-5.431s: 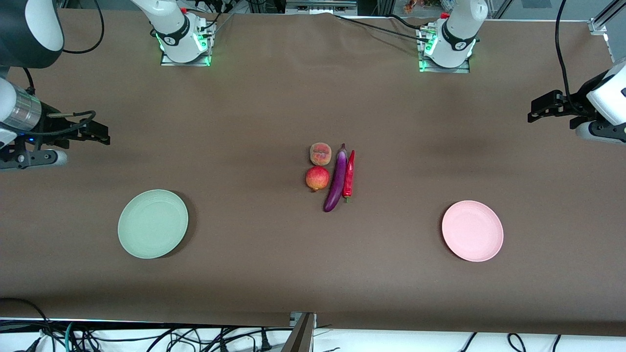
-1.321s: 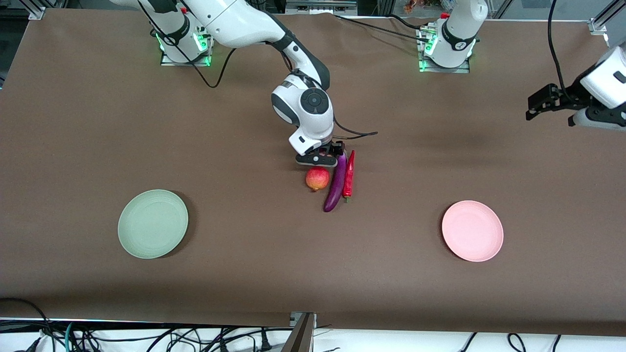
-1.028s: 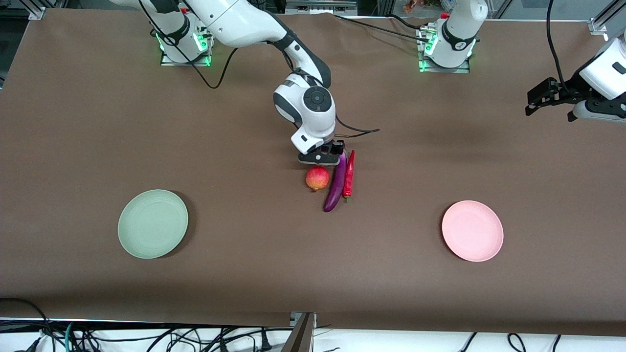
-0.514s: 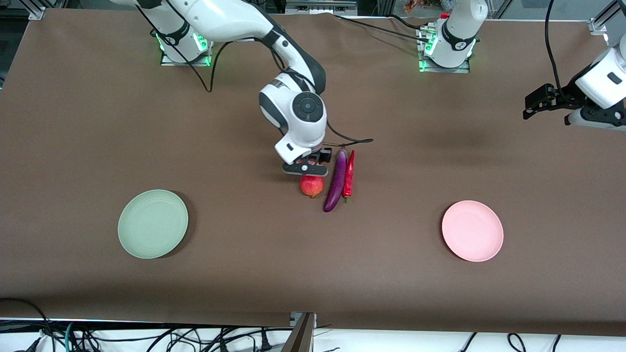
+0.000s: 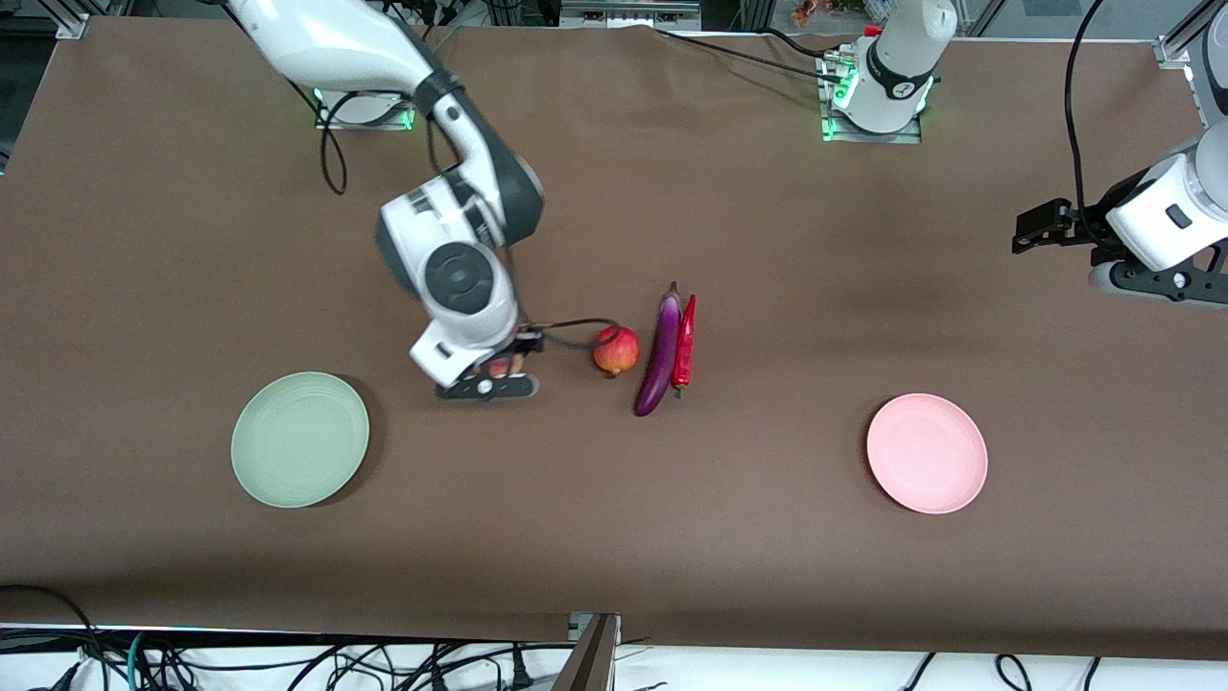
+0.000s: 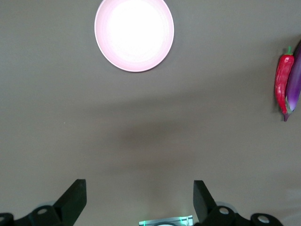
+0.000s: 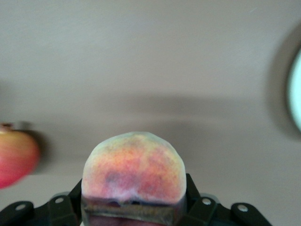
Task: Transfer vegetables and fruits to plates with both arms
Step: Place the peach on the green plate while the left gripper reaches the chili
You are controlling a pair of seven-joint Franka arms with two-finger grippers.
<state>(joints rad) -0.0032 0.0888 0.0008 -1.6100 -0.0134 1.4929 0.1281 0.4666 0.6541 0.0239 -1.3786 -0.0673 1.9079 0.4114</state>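
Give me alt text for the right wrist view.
The right gripper holds a fuzzy pinkish-orange peach above the brown table. A red round fruit and the pale green plate sit at the picture's edges.

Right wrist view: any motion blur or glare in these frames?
Right wrist view: the peach in the right pincer is fairly sharp, but the red fruit and green plate at the edges are smeared. Left wrist view: the pink plate is blown out to white in its middle. Front view: the right arm's wrist is slightly blurred; soft shadows lie on the table.
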